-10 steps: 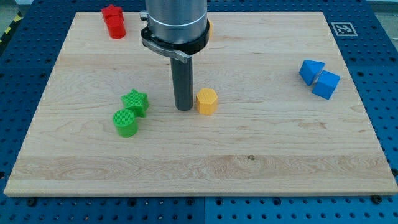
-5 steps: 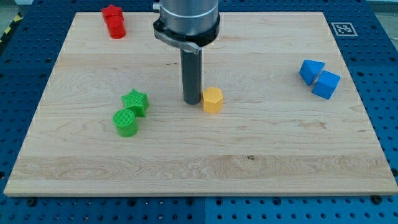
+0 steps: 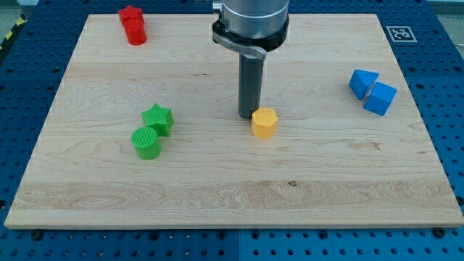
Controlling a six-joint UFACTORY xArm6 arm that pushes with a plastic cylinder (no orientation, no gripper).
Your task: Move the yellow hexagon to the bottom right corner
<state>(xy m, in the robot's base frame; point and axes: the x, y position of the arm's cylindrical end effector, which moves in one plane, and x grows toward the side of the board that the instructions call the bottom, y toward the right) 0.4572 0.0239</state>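
The yellow hexagon [image 3: 264, 122] lies near the middle of the wooden board [image 3: 232, 188]. My tip [image 3: 249, 116] stands just at the hexagon's upper left, touching or almost touching it. The dark rod rises from the tip to the arm's grey collar at the view's top.
A green star [image 3: 158, 118] and a green cylinder [image 3: 146, 142] sit together at the left. Two red blocks [image 3: 133, 25] are at the top left. Two blue blocks [image 3: 372, 90] lie at the right. A marker tag [image 3: 400, 33] is at the board's top right corner.
My tip has moved to the view's right and pushed the yellow hexagon rightward and slightly down. The other blocks have not moved.
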